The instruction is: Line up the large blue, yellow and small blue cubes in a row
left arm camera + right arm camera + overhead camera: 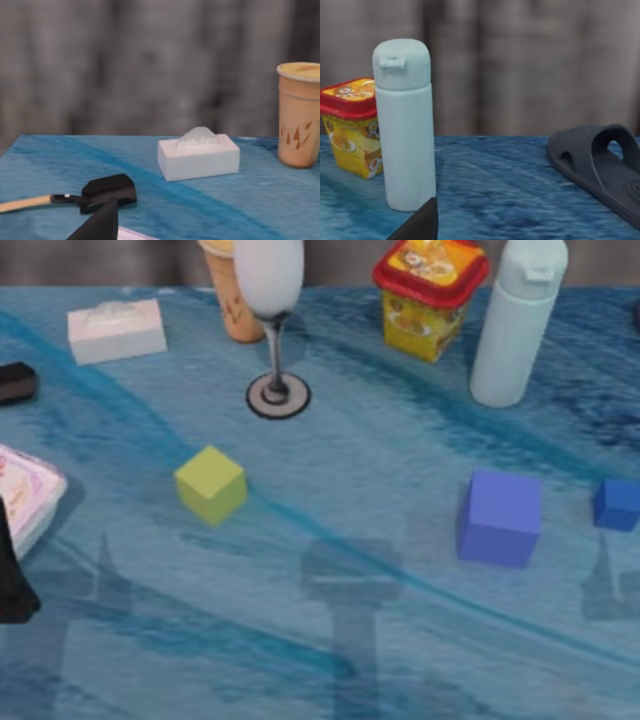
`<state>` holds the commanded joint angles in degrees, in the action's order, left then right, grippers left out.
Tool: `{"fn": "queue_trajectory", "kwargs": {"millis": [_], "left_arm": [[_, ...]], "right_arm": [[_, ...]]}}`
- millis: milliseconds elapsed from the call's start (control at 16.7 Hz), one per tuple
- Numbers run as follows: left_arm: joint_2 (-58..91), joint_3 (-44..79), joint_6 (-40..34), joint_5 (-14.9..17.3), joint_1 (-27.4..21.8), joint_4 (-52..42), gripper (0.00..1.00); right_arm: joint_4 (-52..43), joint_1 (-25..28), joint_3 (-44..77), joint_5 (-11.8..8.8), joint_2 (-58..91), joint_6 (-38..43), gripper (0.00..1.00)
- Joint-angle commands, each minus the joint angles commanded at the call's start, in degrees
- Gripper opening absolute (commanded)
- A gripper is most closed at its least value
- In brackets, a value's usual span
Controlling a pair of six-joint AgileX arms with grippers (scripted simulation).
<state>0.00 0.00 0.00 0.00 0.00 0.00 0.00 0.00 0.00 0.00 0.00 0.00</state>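
Here the large blue cube (499,517) was seen right of centre on the tabletop (360,460), the small blue cube (616,504) near its right, apart. The yellow cube (211,484) was seen well to their left. Neither pincer's state could be told.

The small blue cube (617,504) gets clipped by the top view's right edge. The wine glass (270,300) and paper cup (232,295) lose their tops at the far edge. The dark slipper (600,162) runs out of the right wrist view. Can't tell how either arm's jaws stand.
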Motion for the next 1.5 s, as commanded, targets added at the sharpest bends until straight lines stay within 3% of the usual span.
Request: {"fn": "queue_trajectory", "kwargs": {"millis": [240,480,1200,1500], "left_arm": [[0.0,0.0,0.0,0.0,0.0,0.0,1.0],[0.0,0.0,0.0,0.0,0.0,0.0,1.0],[0.0,0.0,0.0,0.0,0.0,0.0,1.0],[0.0,0.0,0.0,0.0,0.0,0.0,1.0]], "right_arm": [[-1.18,0.07,1.73,0.01,1.75,0.31,1.0],[-7.75,0.58,11.73,-0.04,12.56,2.01,1.0],[-43.34,2.89,60.92,0.01,82.52,10.84,1.0],[-55.3,3.58,78.38,0.09,104.68,14.0,1.0]]}}
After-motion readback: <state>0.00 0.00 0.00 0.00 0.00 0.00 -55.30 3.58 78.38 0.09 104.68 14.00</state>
